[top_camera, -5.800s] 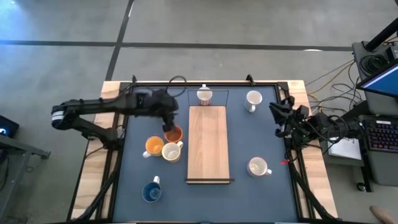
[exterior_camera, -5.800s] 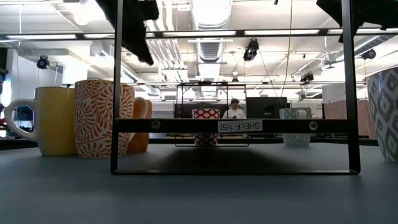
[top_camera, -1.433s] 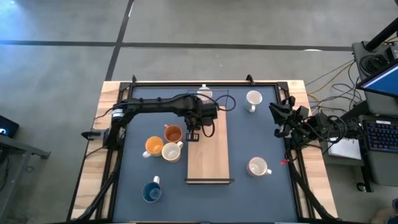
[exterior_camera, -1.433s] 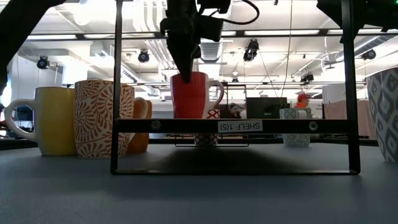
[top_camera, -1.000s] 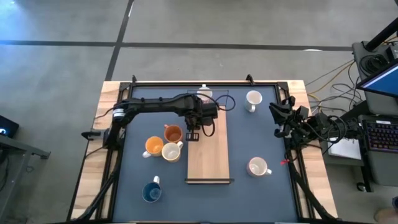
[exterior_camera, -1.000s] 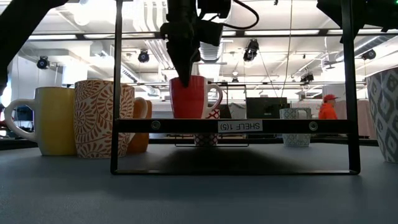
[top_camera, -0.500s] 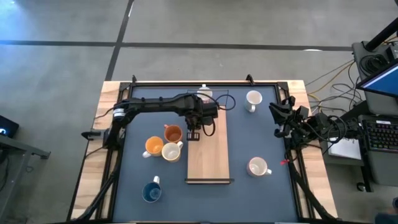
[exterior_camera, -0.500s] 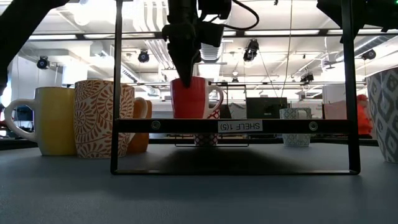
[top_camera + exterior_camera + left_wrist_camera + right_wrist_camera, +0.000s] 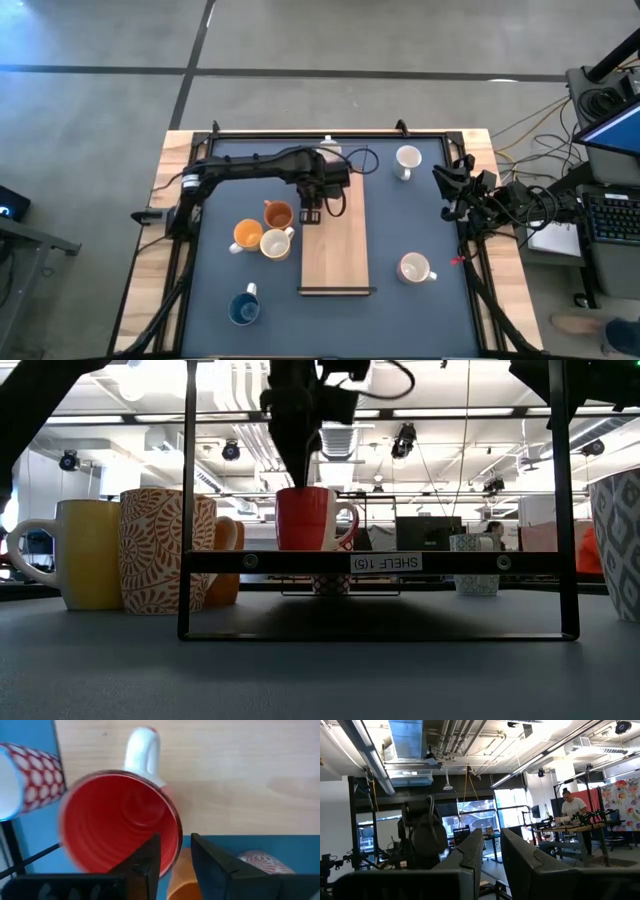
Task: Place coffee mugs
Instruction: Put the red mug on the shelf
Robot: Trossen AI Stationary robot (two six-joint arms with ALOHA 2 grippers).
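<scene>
The red mug [image 9: 308, 518] stands upright on its base on the wooden shelf board [image 9: 335, 250], near the board's far left corner, white handle [image 9: 142, 747] toward the right. My left gripper [image 9: 303, 472] hangs just above its rim, pointing down and open [image 9: 176, 840]. One finger is over the mug's inside and one is outside its wall. The arm hides the red mug in the high view. My right gripper [image 9: 450, 190] waits at the table's right edge, tilted upward, its fingers [image 9: 492, 851] a little apart on nothing.
An orange patterned mug [image 9: 278, 214], an orange mug [image 9: 247, 234] and a cream mug [image 9: 275, 243] cluster left of the board. A blue mug [image 9: 243, 308] stands near left. White mugs stand far right [image 9: 407, 158] and near right [image 9: 413, 268]. A red-and-white patterned mug [image 9: 328, 150] stands beyond the board.
My left gripper has moved sideways and a little down, its fingers letting go of the red mug. The mug now stands on the shelf board.
</scene>
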